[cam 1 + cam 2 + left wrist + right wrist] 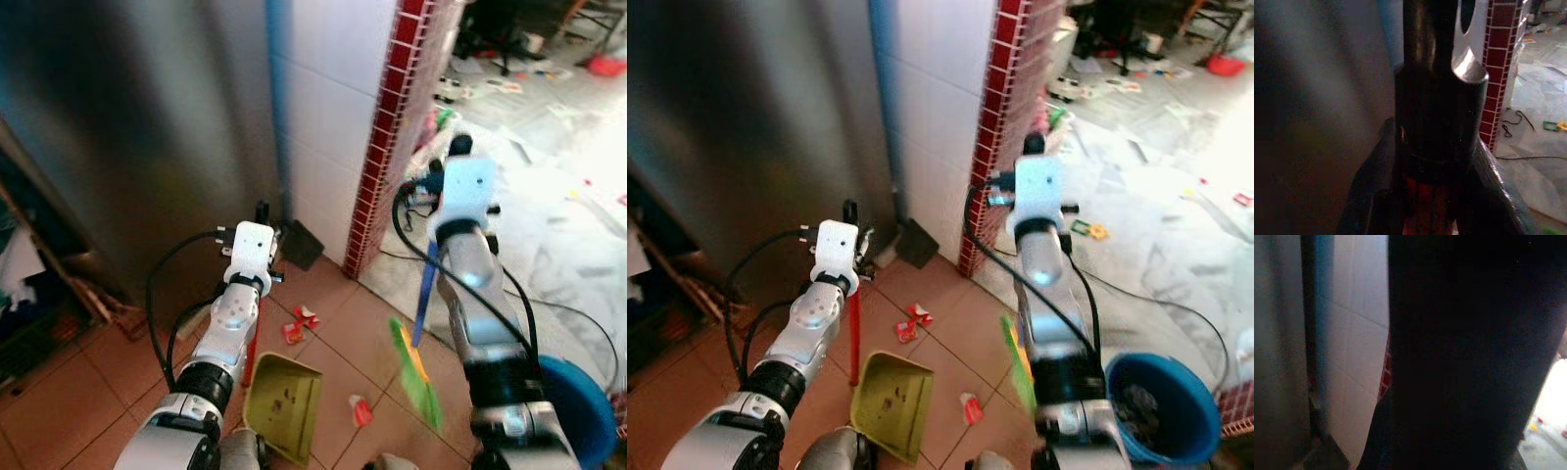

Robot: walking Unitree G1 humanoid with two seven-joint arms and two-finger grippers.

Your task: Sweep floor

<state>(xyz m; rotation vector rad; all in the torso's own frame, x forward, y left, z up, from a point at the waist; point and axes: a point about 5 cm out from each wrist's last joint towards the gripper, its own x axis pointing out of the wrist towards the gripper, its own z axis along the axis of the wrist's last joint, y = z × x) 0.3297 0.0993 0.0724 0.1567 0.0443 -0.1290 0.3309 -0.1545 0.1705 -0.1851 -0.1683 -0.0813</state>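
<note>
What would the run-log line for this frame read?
left hand: grips dustpan handle | dustpan: on tiles | right hand: holds broom | red scraps: unswept

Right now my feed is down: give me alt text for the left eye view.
Both arms reach over a terracotta tile floor: the left gripper holds a red-handled yellow-green dustpan, the right gripper a blue-handled broom with green bristles. Red wrapper scraps lie between them, before a red-tiled wall corner.
</note>
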